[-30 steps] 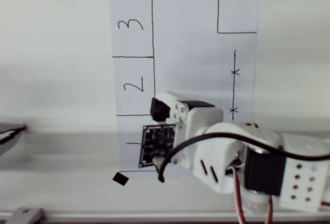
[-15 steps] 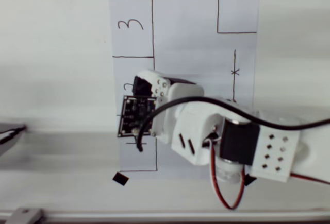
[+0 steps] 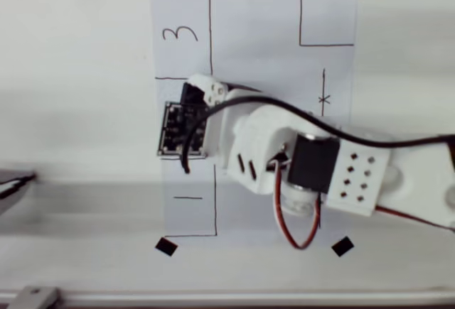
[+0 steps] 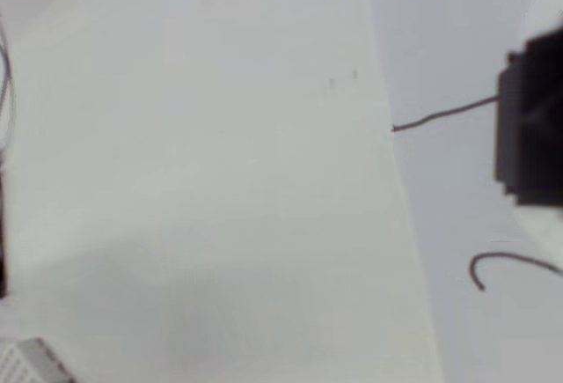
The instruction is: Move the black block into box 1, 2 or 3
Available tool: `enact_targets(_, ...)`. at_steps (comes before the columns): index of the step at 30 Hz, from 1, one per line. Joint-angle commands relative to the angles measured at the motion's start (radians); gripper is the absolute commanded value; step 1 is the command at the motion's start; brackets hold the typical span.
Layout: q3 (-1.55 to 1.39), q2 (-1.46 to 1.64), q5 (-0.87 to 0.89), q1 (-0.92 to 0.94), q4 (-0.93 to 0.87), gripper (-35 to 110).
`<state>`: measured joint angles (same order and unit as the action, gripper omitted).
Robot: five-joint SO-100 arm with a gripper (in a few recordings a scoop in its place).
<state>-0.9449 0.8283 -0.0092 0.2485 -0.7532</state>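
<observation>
Black block: showing at the right edge of the wrist view as a dark blocky shape, sitting against a white part of the hand, above the paper; its edges are blurring.
Hand: hovering over the box marked 2, just below the line shared with box 3 in the overhead view; the fingers are clamping the block.
Box 2: mostly lying under the hand and its small circuit board.
Box 1: lying below the hand, near the bottom of the paper.
Paper: lying flat on the tabletop, black tape squares sitting at its corners.
Open-sided rectangle: sitting well apart from the hand, upper right.
</observation>
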Motion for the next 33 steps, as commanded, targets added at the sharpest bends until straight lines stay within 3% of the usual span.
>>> enact_targets(1,0.109,0.015,-0.018,0.034,0.029,0)
enact_targets(33,0.324,-0.204,-0.052,0.156,0.152,0)
